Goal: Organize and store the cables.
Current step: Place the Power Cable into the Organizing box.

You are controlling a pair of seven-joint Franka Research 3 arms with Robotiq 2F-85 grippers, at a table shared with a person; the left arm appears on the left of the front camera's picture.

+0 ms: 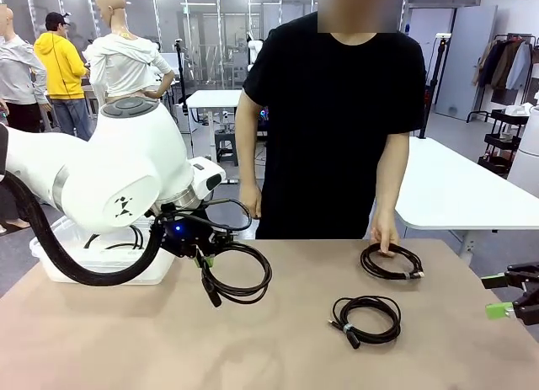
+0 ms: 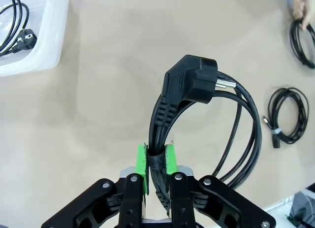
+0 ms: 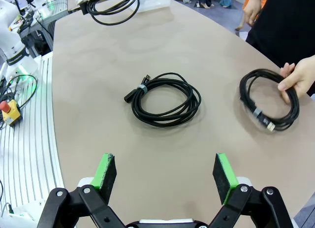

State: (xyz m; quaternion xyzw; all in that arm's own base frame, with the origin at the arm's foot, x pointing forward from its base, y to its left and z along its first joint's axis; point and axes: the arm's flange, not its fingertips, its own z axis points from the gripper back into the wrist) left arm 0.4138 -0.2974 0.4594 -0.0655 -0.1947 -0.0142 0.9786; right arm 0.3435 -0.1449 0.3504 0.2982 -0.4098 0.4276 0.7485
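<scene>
Pinching the tie-wrapped neck of a coiled power cable (image 2: 235, 139) between its green pads (image 2: 142, 161), the left end effector (image 2: 156, 164) holds the loop above the counter (image 2: 98, 105). The cable's angled plug (image 2: 194, 80) is uppermost in the wrist view, and the coil's near run is hidden behind the black fingers. From the front the coil hangs low, and whether its bottom touches the counter cannot be told. Just beside it, at the counter's left end, stands a white bin (image 1: 50, 268), largely hidden behind the left arm. It holds another plugged cable (image 2: 17, 33), cut off by the wrist picture's edge. The right end effector (image 3: 162, 176) is spread wide with nothing between its pads, over the counter's right side; the front picture's border cuts it off. Ahead of it a tied cable coil (image 3: 165, 100) lies flat mid-counter. Farther off is a third coil (image 3: 268, 102), with the person's hand (image 3: 295, 78) gripping its far rim and covering part of it.
</scene>
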